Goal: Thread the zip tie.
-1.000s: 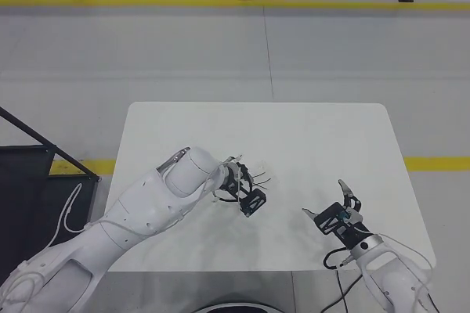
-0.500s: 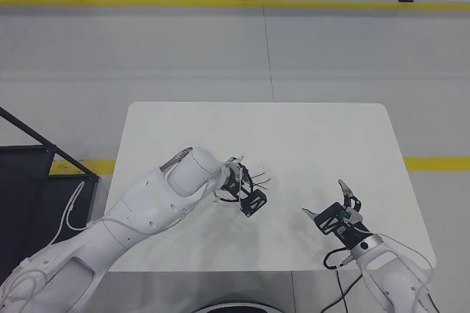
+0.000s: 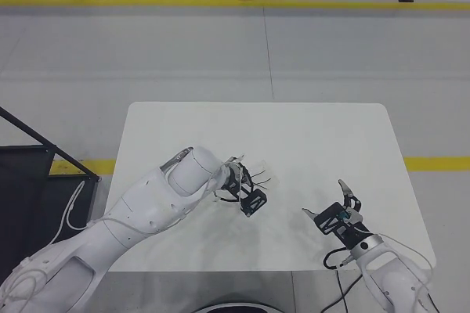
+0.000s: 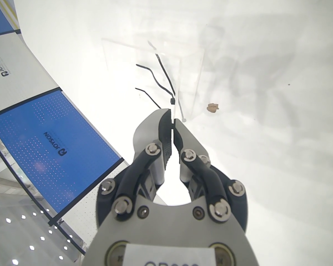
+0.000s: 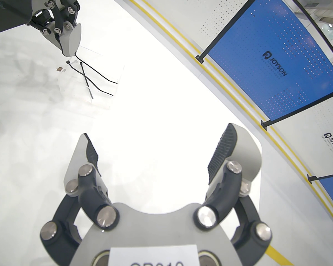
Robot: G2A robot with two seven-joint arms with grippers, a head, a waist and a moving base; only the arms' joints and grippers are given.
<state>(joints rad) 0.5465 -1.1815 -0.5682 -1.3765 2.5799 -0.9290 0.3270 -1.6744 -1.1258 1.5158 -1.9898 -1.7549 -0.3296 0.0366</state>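
Your left gripper (image 4: 172, 121) presses its fingers together on a black zip tie (image 4: 172, 101), close to its head as far as I can judge. It does this at the rim of the clear tray (image 4: 191, 64), near the middle of the table (image 3: 337, 133). Lift the tie straight up and slowly, so that the other black ties (image 4: 163, 73) lying against it do not come along. Then turn the head toward the right gripper (image 5: 158, 134), which stands with its fingers spread wide, well apart, near the front right edge. The tray walls are almost invisible, so rise above them before you move sideways. Between both grippers the table gives you open room for the meeting.
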